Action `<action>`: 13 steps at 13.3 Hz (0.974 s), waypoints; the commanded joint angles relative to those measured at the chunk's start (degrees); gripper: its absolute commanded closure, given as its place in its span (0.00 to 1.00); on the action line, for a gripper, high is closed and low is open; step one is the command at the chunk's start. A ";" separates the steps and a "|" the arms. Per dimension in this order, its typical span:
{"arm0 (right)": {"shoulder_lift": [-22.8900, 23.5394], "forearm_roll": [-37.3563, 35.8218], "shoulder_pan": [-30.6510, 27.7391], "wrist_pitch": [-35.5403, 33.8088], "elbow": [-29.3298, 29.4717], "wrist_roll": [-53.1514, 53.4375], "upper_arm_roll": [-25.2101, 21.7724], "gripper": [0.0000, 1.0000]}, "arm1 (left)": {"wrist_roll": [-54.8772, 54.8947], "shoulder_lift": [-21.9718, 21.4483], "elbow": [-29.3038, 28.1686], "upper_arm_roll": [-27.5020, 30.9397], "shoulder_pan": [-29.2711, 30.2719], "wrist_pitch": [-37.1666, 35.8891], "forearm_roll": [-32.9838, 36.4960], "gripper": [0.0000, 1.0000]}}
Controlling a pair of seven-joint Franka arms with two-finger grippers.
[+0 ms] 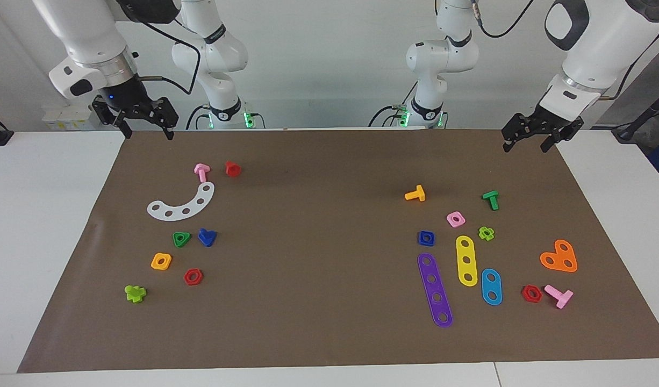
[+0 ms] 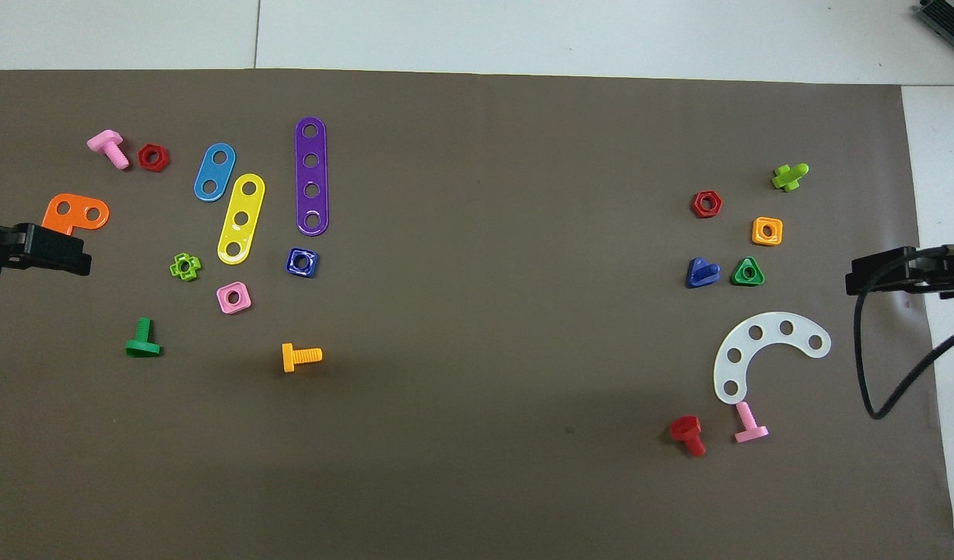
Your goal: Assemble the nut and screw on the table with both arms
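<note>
1. My left gripper [image 1: 542, 134] hangs in the air over the table's [image 1: 329, 333] edge by its own base, fingers apart and holding nothing. The right gripper [image 1: 144, 121] hangs the same way at its own end, fingers spread and empty.
2. The nut [image 1: 425, 238] lies flat on the brown paper at the left arm's end, well apart from my left fingers and lower down, just beside the tip of the purple strip [image 1: 435, 290] and near the pink square nut [image 1: 455, 219].
3. The screw [image 1: 207, 236] lies at the right arm's end, well below and apart from my right fingers, just beside the green triangular nut [image 1: 181, 238].
4. I judge both pieces light, stiff, smooth plastic, likely to skid or twist if pinched off-centre.
5. I'd take the nut across two flat outer sides, leaving the hole free.
6. I'd take the screw by its triangular head, stub shaft left exposed for mating.
</note>
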 commanded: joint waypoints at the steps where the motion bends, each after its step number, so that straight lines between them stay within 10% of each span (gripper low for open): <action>1: -1.06 0.83 -0.11 0.58 -1.33 0.58 -0.06 0.00 | -0.59 -1.86 -1.94 -0.16 0.22 0.19 0.55 0.00; 7: -2.64 0.83 -0.11 4.77 -6.07 0.41 -0.06 0.00 | -0.59 -1.77 -1.94 -0.16 0.22 0.19 0.64 0.00; 13: 9.11 2.32 2.44 19.46 -7.05 1.54 0.03 0.00 | -0.59 -1.77 -1.94 -0.16 0.22 0.19 0.56 0.00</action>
